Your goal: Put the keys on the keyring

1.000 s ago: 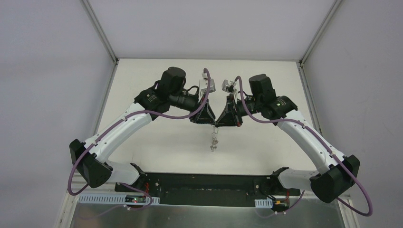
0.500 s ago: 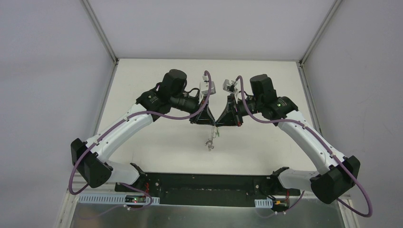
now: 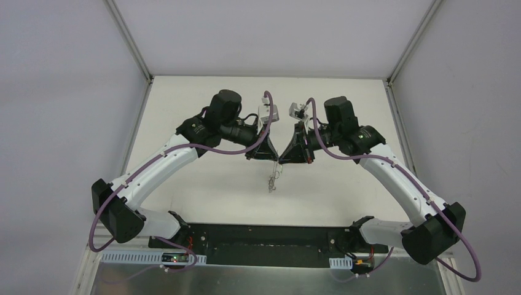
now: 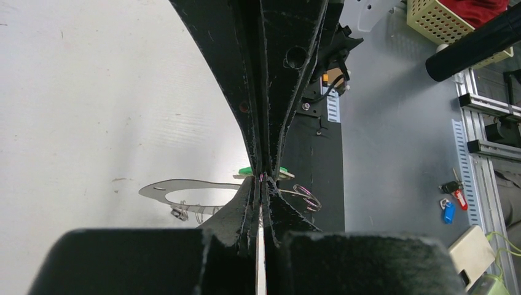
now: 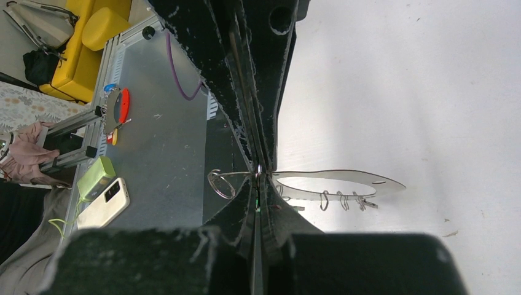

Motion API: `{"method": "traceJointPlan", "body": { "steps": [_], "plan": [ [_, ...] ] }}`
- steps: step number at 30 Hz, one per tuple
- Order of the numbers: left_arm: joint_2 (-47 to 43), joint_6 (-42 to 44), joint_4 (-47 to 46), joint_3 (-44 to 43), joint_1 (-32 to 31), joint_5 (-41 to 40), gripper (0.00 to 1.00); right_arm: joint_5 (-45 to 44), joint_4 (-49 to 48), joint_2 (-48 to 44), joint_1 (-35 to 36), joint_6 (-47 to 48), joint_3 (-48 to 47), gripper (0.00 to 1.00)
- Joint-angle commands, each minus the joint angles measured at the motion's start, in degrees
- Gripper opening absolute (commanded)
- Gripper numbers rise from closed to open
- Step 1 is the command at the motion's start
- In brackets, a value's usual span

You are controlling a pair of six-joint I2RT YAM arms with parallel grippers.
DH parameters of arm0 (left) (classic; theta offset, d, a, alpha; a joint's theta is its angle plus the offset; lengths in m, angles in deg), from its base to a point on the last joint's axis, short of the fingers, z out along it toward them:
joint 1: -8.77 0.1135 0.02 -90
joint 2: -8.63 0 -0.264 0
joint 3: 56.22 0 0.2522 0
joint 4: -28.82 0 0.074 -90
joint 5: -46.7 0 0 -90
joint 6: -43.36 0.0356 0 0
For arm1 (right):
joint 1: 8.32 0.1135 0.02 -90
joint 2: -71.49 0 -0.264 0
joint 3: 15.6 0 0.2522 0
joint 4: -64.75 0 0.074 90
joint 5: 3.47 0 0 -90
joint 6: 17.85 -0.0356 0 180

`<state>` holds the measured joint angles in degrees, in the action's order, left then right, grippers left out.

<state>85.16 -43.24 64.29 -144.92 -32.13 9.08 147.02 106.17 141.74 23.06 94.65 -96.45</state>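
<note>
— Now, item: key (image 4: 246, 170)?
— Tiny, green-headed; pinched in closed right claw (image 5: 258, 184), mid-air above counter (image 4: 92, 92).
— And keyring (image 4: 196, 184)?
— Thin silver loop, dangling at meeting tips. Likewise shut: left claw (image 4: 261, 184); grip unclear.

A thin silver metal keyring (image 4: 161, 189), a flattened oval loop, sticks out sideways from the closed tips of the left gripper (image 3: 274, 158), held up in the air. Small wire rings (image 5: 341, 200) hang along its lower edge. Just beside it, a tiny key with a bright green plastic head (image 4: 246, 171) sits pinched in the right gripper (image 3: 282, 160); its blade is hidden.
</note>
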Motion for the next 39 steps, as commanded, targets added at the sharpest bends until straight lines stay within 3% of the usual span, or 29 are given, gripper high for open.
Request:
{"method": "traceJointPlan", "body": {
  "steps": [1, 5, 12, 22, 39],
  "plan": [
    [-1.32, -0.07, -1.73, -0.76, -0.4, 0.77, 0.0, 2.26, -4.16, -2.97, -1.49, -1.39, 0.92, 0.07],
    [-2.76, -2.85, -5.4, 0.85, -0.27, 0.44, 0.0, 4.66, -8.97, -4.75, -4.36, -6.37, 2.89, 0.21],
    [-3.15, -16.69, -19.05, 5.13, -0.07, 1.79, 0.0, 7.85, -14.47, -5.83, -7.05, -12.43, 4.77, 0.34],
    [-1.91, -29.42, -34.32, 10.08, 1.1, 2.19, 0.0, 9.99, -17.43, -6.15, -8.36, -14.36, 7.18, 0.35],
    [-2.67, -31.98, -38.35, 11.63, 2.98, 2.6, 0.0, 11.16, -17.92, -7.46, -9.89, -14.27, 8.78, 0.27]
  ]
}}
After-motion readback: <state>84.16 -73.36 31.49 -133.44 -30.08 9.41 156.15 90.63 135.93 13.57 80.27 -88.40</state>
